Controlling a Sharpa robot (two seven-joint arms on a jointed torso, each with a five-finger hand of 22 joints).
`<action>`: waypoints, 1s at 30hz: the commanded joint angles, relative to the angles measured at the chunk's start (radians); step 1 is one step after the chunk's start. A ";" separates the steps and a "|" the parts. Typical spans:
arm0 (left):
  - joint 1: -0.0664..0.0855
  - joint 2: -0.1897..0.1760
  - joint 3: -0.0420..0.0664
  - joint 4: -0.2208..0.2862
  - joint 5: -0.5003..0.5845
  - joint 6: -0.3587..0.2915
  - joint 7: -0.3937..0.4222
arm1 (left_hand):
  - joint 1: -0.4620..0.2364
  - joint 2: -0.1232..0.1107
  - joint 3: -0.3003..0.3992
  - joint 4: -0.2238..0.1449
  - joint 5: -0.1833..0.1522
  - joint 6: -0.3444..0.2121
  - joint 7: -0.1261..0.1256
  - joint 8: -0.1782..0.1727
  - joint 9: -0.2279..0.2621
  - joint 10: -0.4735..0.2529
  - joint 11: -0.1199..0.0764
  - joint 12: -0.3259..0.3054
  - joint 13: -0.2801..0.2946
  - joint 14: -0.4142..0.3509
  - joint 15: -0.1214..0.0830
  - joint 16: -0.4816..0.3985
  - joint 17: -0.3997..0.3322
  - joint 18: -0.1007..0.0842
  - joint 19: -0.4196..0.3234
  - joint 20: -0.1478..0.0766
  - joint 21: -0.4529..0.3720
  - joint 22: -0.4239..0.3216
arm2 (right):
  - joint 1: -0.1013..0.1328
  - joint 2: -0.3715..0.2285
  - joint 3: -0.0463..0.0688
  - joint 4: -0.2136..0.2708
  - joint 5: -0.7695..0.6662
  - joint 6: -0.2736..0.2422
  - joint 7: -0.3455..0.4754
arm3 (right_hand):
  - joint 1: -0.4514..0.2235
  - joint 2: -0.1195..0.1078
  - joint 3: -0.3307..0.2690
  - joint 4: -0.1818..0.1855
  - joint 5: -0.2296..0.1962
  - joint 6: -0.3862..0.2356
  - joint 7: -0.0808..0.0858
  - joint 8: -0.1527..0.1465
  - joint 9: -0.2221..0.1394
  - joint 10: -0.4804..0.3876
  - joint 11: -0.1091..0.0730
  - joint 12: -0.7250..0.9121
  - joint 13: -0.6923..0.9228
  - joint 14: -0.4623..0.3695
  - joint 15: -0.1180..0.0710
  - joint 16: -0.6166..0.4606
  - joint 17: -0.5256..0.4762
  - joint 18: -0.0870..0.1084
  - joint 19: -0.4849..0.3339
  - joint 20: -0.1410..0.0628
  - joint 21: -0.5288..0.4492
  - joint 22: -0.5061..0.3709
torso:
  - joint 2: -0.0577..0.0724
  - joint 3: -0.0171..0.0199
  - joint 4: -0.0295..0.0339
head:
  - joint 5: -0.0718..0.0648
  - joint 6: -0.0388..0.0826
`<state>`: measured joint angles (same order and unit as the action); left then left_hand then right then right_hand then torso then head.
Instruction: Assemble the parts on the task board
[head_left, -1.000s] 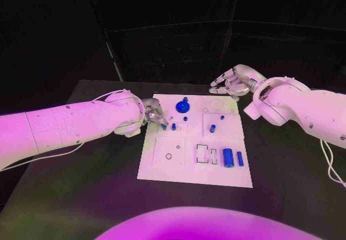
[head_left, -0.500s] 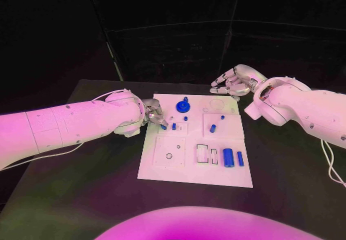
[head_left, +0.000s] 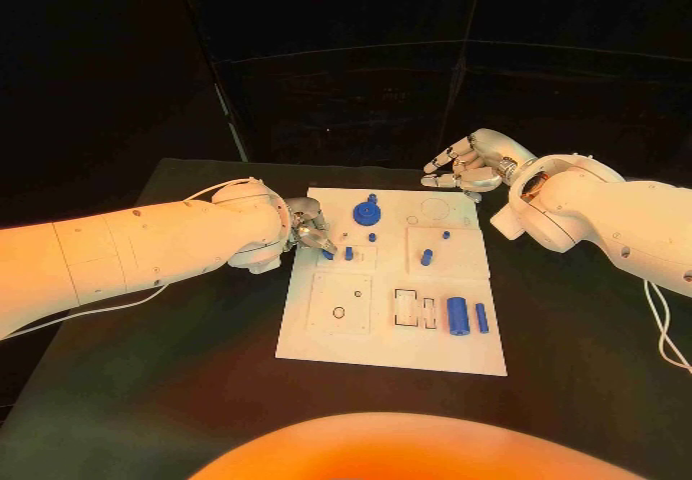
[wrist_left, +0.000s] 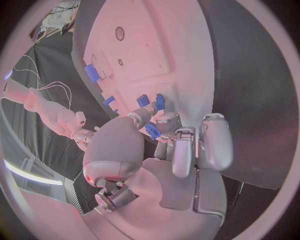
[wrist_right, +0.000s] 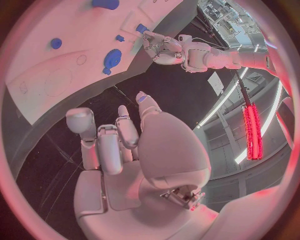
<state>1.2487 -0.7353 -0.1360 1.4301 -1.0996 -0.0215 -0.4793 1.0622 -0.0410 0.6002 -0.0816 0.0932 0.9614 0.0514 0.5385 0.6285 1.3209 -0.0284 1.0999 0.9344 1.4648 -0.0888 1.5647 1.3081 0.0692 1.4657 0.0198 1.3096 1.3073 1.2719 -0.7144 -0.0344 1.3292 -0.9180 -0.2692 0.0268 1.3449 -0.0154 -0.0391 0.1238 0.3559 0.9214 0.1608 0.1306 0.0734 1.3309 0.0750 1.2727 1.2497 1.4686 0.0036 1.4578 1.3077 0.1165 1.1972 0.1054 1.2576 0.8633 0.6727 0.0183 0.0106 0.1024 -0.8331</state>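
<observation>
I see left hand (head_left: 306, 232) at the white plastic task board's (head_left: 389, 345) 9 o'clock edge pinching a small blue peg (wrist_left: 152, 131) for seating; right hand (head_left: 469, 165) idles at 1 o'clock, fingers loosely curled, empty.

A white rectangular task board (head_left: 325, 340) lies in the middle of the black counter (head_left: 173, 400). The left hand (head_left: 307, 232) sits at the board's left edge, near its far corner. The right hand (head_left: 462, 165) hangs over the counter beyond the board's far right corner.
</observation>
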 joint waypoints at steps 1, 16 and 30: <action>-0.005 0.000 -0.004 0.000 -0.007 0.037 -0.019 | 0.008 -0.002 0.044 -0.043 -0.004 0.008 -0.018 0.008 0.005 0.009 -0.010 0.000 -0.003 0.106 -0.007 0.006 0.263 -0.008 0.038 -0.007 0.005 0.047 | 0.002 0.000 0.001 0.001 0.000 0.001 0.007 | -0.001 0.010 0.002 0.005 0.000 -0.007 0.001 0.006 -0.002 -0.004 -0.001 -0.003 -0.001 0.056 -0.006 -0.006 0.057 0.014 -0.004 0.001 -0.004 -0.001 | 0.000 0.0004 -0.0005 | -0.001 0.000; -0.005 0.006 -0.004 -0.009 -0.007 0.047 -0.019 | -0.038 -0.023 -0.083 0.016 -0.010 0.022 -0.029 0.020 0.016 0.012 -0.018 0.005 -0.007 0.106 -0.014 0.006 0.263 -0.010 0.040 -0.014 0.012 0.055 | 0.002 0.000 0.001 0.002 0.000 0.000 0.007 | -0.001 0.010 0.002 0.005 0.000 -0.007 0.001 0.006 -0.002 -0.004 -0.001 -0.003 -0.001 0.056 -0.006 -0.006 0.057 0.014 -0.004 0.001 -0.004 -0.001 | 0.000 0.0008 -0.0011 | -0.003 -0.002; -0.005 0.012 -0.004 -0.021 -0.007 0.045 -0.020 | -0.053 -0.018 -0.127 0.041 -0.008 0.026 -0.029 0.019 0.016 0.011 -0.019 0.005 -0.011 0.106 -0.016 0.006 0.263 -0.011 0.042 -0.016 0.017 0.061 | 0.002 0.000 0.001 0.003 0.000 -0.001 0.007 | -0.001 0.010 0.002 0.005 0.000 -0.007 0.001 0.006 -0.002 -0.004 -0.001 -0.003 -0.001 0.056 -0.006 -0.006 0.057 0.014 -0.004 0.001 -0.004 -0.001 | 0.000 -0.0002 -0.0001 | -0.005 -0.003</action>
<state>1.2475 -0.7247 -0.1374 1.4105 -1.1024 -0.0014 -0.4866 1.0182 -0.0616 0.4781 -0.0396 0.0899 0.9861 0.0193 0.5627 0.6461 1.3388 -0.0467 1.0999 0.9241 1.4713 -0.1025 1.5647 1.3078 0.0693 1.4656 0.0128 1.3246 1.3080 1.2718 -0.7141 -0.0345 1.3300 -0.9180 -0.2693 0.0266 1.3449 -0.0154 -0.0391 0.1238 0.3559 0.9214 0.1608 0.1306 0.0734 1.3309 0.0750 1.2727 1.2497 1.4686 0.0036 1.4578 1.3074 0.1165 1.1972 0.1054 1.2576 0.8633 0.6727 0.0189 0.0098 0.0973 -0.8369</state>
